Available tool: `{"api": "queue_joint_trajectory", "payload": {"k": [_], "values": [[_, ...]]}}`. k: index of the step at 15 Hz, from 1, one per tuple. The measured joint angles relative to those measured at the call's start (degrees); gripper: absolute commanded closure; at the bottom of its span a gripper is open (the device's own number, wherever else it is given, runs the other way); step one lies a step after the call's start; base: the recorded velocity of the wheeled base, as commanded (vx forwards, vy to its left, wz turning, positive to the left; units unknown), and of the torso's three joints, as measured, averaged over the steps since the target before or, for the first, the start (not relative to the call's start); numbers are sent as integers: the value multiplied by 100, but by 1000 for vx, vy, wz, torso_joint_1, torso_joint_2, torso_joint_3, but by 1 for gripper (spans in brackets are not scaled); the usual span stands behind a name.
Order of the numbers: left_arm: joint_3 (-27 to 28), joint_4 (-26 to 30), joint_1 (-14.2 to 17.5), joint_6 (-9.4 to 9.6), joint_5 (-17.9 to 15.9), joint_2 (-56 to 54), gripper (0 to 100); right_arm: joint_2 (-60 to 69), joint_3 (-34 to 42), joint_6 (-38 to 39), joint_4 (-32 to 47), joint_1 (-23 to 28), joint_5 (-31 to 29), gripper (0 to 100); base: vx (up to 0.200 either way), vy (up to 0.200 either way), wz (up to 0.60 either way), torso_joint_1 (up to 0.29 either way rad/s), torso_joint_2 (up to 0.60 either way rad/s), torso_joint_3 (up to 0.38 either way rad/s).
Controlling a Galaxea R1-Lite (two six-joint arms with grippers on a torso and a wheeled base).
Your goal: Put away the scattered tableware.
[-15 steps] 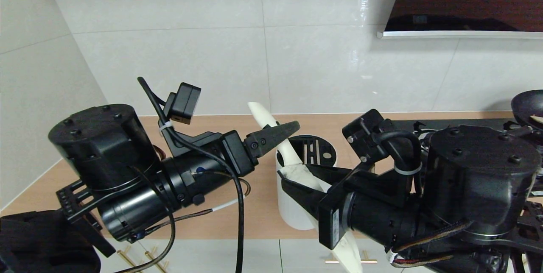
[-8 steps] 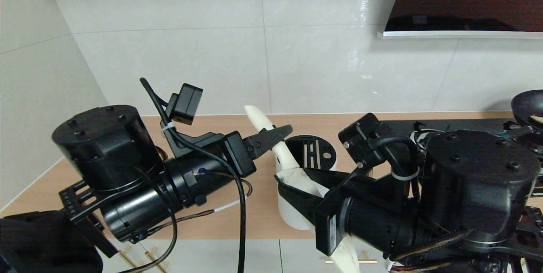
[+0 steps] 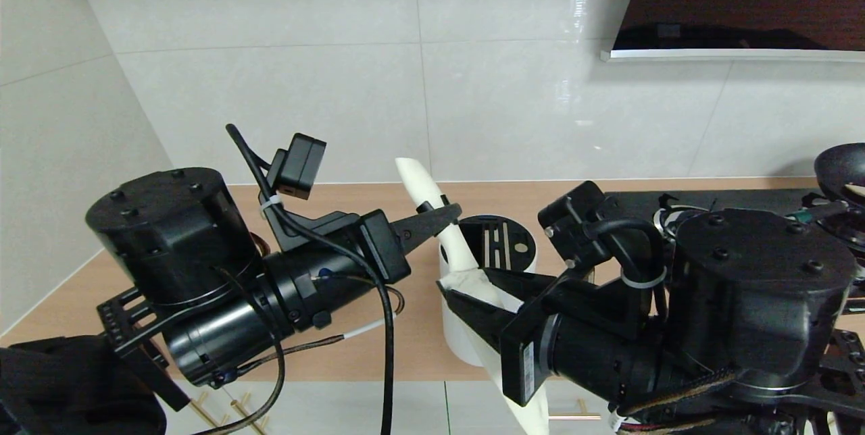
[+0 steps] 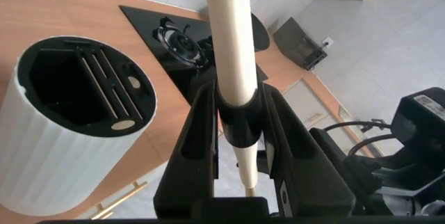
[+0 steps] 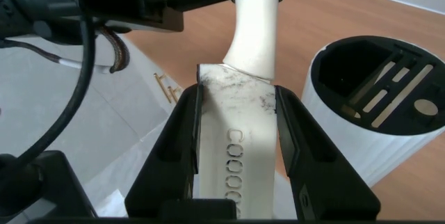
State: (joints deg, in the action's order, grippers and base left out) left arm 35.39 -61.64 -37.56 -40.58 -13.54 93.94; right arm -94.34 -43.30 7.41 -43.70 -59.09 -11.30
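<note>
Handoff, by the look of it. Starting left: left gripper (image 3: 442,213) squeezed down on the round handle of the white utensil (image 3: 422,188), no gap on either side in the left wrist view. Held in the air and tilted, with the handle end high and toward the wall and the flat, pointed blade slanting down toward the robot. Moving right along it: right gripper (image 3: 473,283) spread about as wide as the blade and pressed against both edges, so gripped there too. Just behind that, white slotted holder (image 3: 456,334) upright on the tabletop (image 3: 419,334), apart from the utensil in the right wrist view. Further right, black cooktop (image 3: 642,197) and dark pan (image 3: 838,165), not involved.

Compared with a second ago: left gripper closed onto the handle, both arms practically still, blade tip swung left. Utensil a touch steeper now, handle tip roughly in the same spot. Just the grip closing, basically. Probably lining up before releasing one end and lowering the blade into a slot. Not put away yet, and still looking too slanted for those narrow slots.
</note>
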Motion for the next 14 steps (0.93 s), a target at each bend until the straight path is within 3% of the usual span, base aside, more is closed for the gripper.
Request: {"api": "queue_joint_trajectory", "payload": {"k": [8,9,14], "values": [[5,-17,2,0,0,-1,100,-12,-5,-5,-11,5,-77,100,0,0,0,0,0,0],[0,-90,2,0,0,0,100,-17,-5,-5,-20,5,-117,0,0,0,0,0,0,0],[-24,-197,2,0,5,13,100,-41,-39,2,-37,7,-143,0,0,0,0,0,0,0]]}}
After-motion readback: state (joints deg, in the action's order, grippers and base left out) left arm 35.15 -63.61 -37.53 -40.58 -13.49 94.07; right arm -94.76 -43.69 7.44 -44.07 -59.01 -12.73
